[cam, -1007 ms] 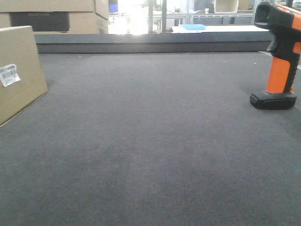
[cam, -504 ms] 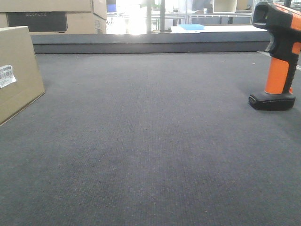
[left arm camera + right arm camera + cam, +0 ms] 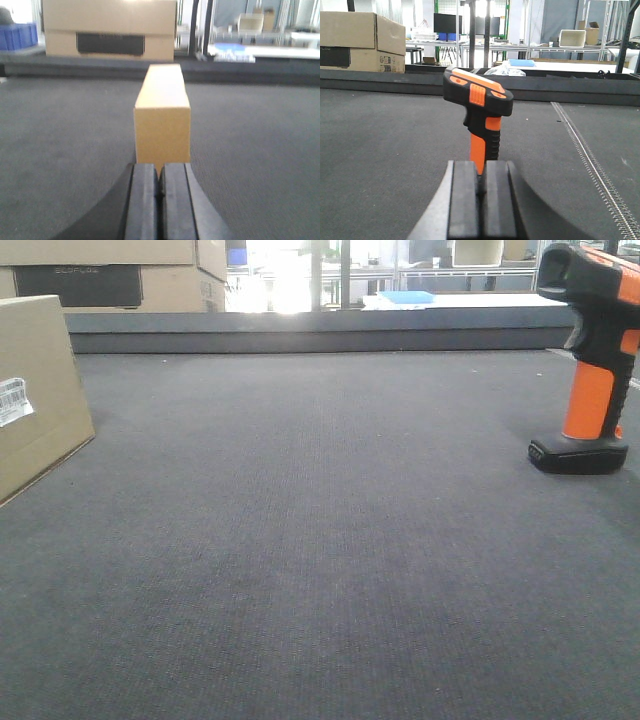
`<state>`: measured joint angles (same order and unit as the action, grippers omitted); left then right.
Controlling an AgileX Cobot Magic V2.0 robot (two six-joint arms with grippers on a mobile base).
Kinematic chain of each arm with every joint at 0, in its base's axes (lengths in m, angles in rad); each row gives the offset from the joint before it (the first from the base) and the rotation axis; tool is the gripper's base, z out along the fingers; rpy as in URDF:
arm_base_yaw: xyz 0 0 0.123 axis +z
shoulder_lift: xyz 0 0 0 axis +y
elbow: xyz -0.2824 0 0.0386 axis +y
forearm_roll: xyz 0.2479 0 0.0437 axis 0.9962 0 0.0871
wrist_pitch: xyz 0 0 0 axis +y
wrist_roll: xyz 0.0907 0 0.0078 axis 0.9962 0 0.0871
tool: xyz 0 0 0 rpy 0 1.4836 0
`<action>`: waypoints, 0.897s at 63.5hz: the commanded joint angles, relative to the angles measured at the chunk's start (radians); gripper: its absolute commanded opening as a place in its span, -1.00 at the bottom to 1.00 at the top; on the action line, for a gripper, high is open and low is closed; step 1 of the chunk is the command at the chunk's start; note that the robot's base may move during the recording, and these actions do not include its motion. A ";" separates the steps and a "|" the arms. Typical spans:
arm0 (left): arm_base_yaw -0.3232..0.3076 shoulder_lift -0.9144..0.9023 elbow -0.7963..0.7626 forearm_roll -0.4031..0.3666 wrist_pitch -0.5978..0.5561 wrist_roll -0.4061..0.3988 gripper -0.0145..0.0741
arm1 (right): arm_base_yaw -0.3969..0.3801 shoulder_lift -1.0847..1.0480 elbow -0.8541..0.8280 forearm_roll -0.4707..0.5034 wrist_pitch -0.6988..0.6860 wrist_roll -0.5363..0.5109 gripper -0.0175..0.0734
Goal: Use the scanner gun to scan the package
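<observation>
The package (image 3: pixel 40 390), a plain tan box, stands on edge at the left of the dark mat, its white barcode label (image 3: pixel 12 400) facing right. In the left wrist view the package (image 3: pixel 162 120) shows end-on, straight ahead of my left gripper (image 3: pixel 159 172), which is shut, empty and a short way from it. The scanner gun (image 3: pixel 590 360) stands upright on its black foot at the right, orange handle under a black head. My right gripper (image 3: pixel 481 170) is shut and empty, lined up behind the scanner gun (image 3: pixel 480 110) without touching it. Neither gripper shows in the front view.
Larger stacked cardboard boxes (image 3: pixel 110 275) with dark printed panels sit behind a raised dark ledge (image 3: pixel 320 330) at the mat's far edge. A flat blue object (image 3: pixel 408 297) lies on a white surface beyond. A pale stitched line (image 3: pixel 580 145) runs down the mat right of the scanner.
Over the last second the package and scanner gun slid slightly left in the front view, then stayed put for the last half second. Neither was touched.
</observation>
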<state>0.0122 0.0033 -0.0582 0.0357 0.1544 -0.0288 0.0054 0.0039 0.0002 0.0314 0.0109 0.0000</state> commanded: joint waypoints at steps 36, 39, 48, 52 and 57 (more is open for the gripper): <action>0.005 0.662 -0.722 -0.072 0.442 -0.003 -0.92 | 0.004 -0.004 0.000 0.000 -0.020 0.000 -0.97; 0.005 0.707 -0.765 -0.072 0.450 -0.003 -0.92 | 0.004 -0.004 0.000 0.000 -0.020 0.000 -0.97; 0.005 0.849 -0.878 -0.072 0.480 -0.003 -0.92 | 0.004 -0.004 0.000 0.000 -0.020 0.000 -0.97; 0.005 0.920 -0.927 -0.072 0.503 -0.003 -0.92 | 0.004 -0.004 0.000 0.000 -0.020 0.000 -0.97; 0.005 1.010 -0.999 -0.072 0.555 -0.003 -0.92 | 0.004 -0.004 0.000 0.000 -0.020 0.000 -0.97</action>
<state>0.0122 0.9413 -0.9983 -0.0248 0.6760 -0.0288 0.0054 0.0039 0.0002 0.0314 0.0109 0.0000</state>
